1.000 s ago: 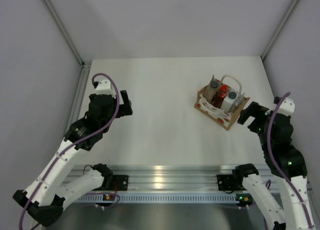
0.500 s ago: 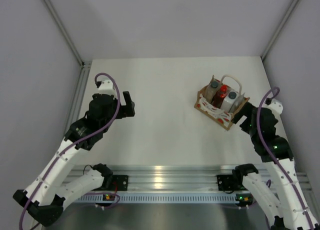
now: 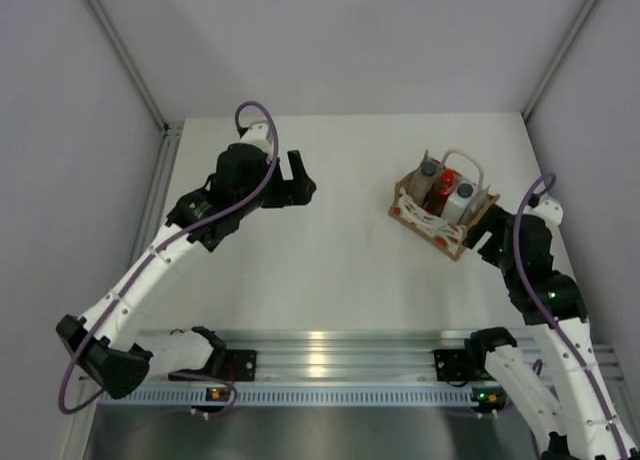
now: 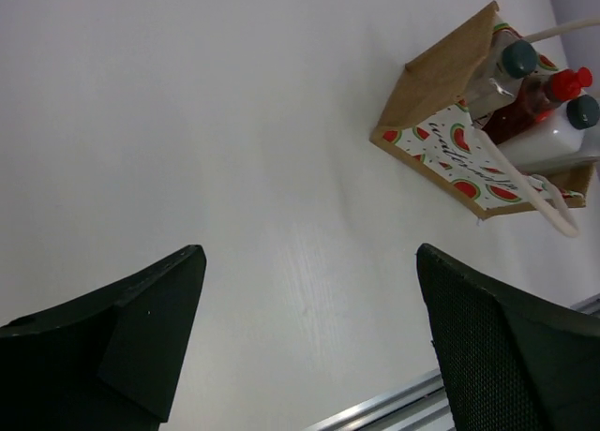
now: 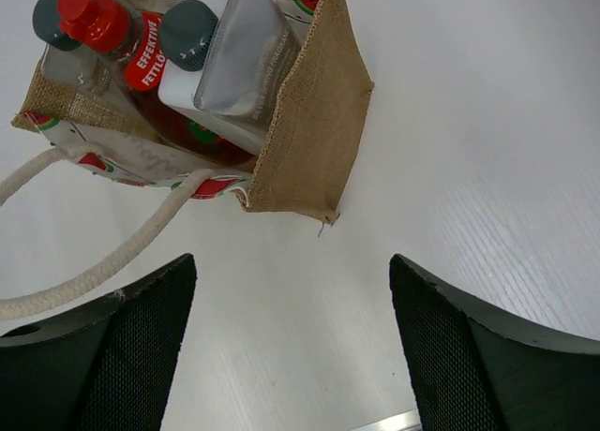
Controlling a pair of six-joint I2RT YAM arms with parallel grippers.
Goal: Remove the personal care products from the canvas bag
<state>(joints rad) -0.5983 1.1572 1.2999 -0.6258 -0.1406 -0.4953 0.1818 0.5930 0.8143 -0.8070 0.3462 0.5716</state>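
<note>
Score so far is nil: clear bottle (image 3: 427, 176), red bottle (image 3: 445, 186), white bottle (image 3: 460, 200) and grey pouch (image 5: 246, 52) all sit inside the canvas bag (image 3: 427, 221), far right on the table (image 3: 330, 265), so all four are left to lift. Bag stands upright, mouth up, caps up, its long axis slanting far-left to near-right, printed side facing near-left. Right gripper (image 3: 492, 242) hangs just beside its near-right end, jaws spread wide and empty; left gripper (image 3: 297, 180), well apart to the left, is equally wide and empty.

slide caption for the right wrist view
Open right hand near the canvas bag, which holds a red bottle, white bottle, clear bottle and grey pouch.
</note>
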